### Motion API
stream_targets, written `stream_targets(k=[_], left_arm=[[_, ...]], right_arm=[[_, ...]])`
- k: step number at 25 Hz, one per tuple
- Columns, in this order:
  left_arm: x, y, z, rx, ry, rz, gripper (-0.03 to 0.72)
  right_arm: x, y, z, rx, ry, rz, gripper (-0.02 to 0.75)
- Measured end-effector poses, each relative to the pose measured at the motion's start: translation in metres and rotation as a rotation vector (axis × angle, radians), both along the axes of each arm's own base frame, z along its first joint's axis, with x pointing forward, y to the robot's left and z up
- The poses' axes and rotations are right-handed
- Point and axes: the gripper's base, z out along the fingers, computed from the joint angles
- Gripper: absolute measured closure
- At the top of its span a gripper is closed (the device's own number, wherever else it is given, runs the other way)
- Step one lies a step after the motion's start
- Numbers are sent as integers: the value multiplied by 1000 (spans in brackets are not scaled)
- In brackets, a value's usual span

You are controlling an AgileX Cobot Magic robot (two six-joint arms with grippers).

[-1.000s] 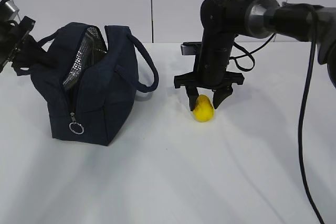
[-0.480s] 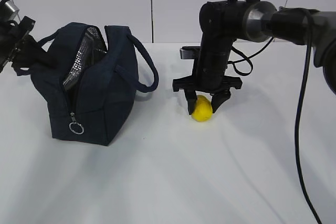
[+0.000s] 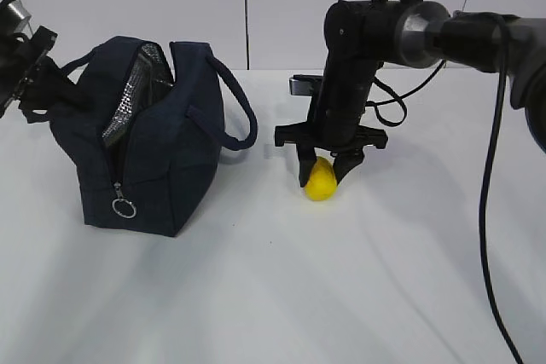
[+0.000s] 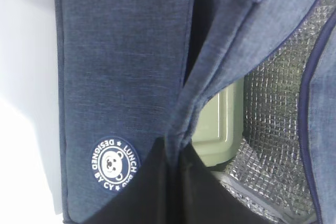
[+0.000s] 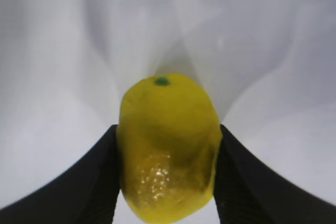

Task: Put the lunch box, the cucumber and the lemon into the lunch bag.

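Observation:
The yellow lemon (image 3: 320, 183) lies on the white table right of the navy lunch bag (image 3: 158, 164). My right gripper (image 3: 324, 175) points straight down over it, and its two black fingers touch the lemon (image 5: 168, 145) on both sides. My left gripper (image 3: 47, 87) is shut on the bag's rim, pinching the navy fabric between its fingers (image 4: 157, 182). Inside the open bag, against the foil lining (image 4: 278, 103), I see the sage-green lid of the lunch box (image 4: 220, 124). The cucumber is out of view.
The bag's near handle (image 3: 243, 125) loops out toward the right arm. A metal ring pull (image 3: 124, 208) hangs at the bag's front end. White wall panels stand behind the table.
My right gripper has come down a little and shifted left, and its fingers have closed in from either side until they touch the lemon. The left gripper and bag have not moved.

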Motion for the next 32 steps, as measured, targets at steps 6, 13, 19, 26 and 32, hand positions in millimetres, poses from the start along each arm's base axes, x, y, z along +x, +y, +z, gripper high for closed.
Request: stream_targets(k=[6,13,19,26,32], left_arm=[[2,-3,4,-51,-10,21,696],[5,-7,11,-145,-27,56,696],[6,-9,12,-157,-28,58,696],[6,-9,12,-159,-29,59,696],[6,-10,12,-161,-29,60,696]], right_arm=[[-5,12,26,157,7,-35,348],[-18,14,101,282,-111,-17,349],[-34,29,145,552,-96,-11,349],[-28,50,150,806,-112,3,349],[-22,75,137,907,-194,41,349]])
